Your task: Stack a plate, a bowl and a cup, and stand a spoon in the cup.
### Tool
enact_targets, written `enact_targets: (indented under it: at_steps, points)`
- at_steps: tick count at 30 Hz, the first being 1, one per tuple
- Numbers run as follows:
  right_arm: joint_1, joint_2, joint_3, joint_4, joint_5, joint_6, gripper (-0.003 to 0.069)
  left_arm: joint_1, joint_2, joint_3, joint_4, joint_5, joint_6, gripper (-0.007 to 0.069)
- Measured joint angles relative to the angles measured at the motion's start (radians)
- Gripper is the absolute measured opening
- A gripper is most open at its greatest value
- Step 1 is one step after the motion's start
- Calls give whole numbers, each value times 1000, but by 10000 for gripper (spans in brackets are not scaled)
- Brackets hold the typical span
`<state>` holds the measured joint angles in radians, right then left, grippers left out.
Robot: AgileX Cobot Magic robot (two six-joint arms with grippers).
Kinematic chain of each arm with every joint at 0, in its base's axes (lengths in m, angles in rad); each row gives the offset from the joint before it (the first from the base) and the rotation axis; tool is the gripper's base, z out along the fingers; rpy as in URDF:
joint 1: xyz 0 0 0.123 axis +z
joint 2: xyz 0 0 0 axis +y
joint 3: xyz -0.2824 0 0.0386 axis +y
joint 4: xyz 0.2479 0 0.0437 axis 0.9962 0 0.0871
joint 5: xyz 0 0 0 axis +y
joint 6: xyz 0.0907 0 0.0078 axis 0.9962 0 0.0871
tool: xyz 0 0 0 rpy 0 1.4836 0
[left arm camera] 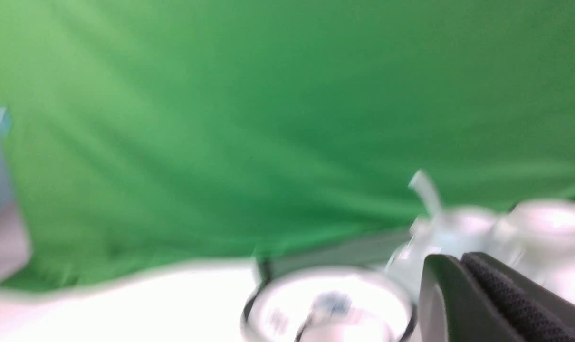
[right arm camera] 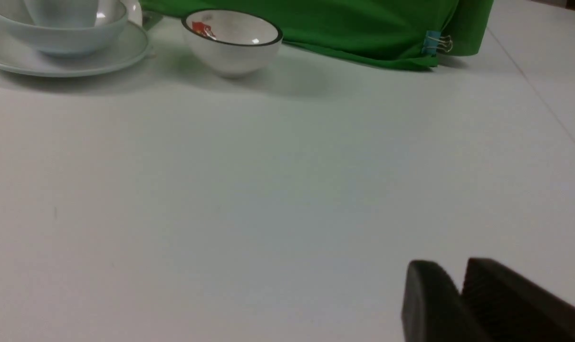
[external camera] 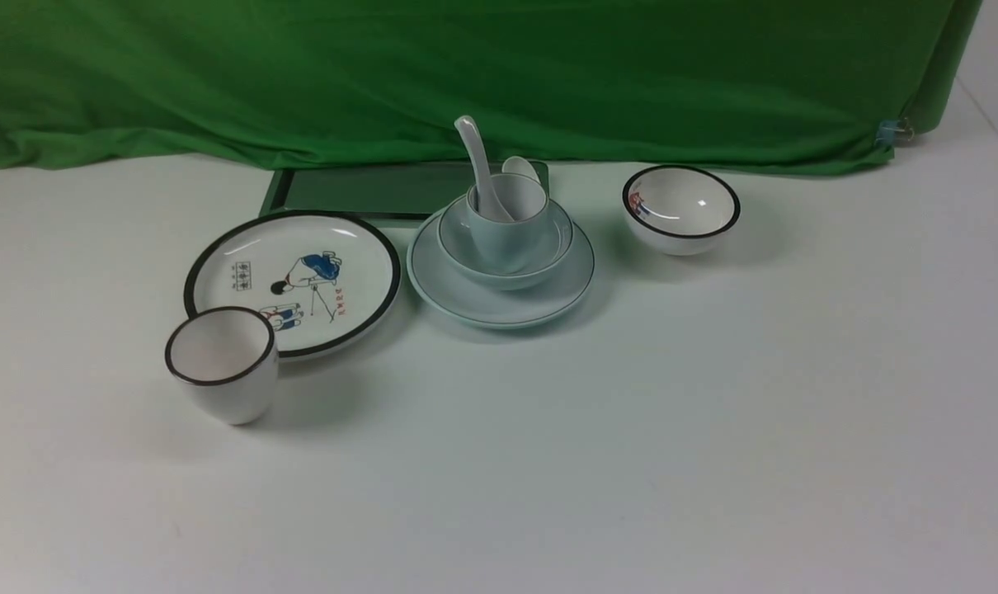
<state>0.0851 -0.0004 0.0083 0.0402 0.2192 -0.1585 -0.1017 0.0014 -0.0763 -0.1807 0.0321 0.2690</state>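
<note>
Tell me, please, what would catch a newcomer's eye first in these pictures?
The pale blue-green stack mid-table: the plate, the bowl on it, the cup inside, with the spoon standing up. To its left lies a cartoon plate; behind hangs a green cloth.

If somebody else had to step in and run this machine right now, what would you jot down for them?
Left gripper: shut, empty, away from the dishes.
Right gripper: jaws slightly apart, nothing between them, over bare table.
Stack: the plate sits on the table, the bowl on it, the cup in the bowl, and the spoon stands in the cup, handle leaning up.
Done: the stacking looks complete.
Left: nothing obvious; just keep both arms clear of the stack. The black-rimmed dishes nearby are not part of the job.
</note>
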Motion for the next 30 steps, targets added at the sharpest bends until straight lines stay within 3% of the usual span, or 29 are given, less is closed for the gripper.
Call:
enact_targets:
  at_steps: [3,8,30]
  points:
    - [0,0,0,0,0,0,152,32,0,69,-22,32,-32,-30]
    - [0,0,0,0,0,0,165,57,0,84,-14,238,-58,-30]
    - [-6,0,0,1,1,0,197,57,0,84,-22,195,-57,-30]
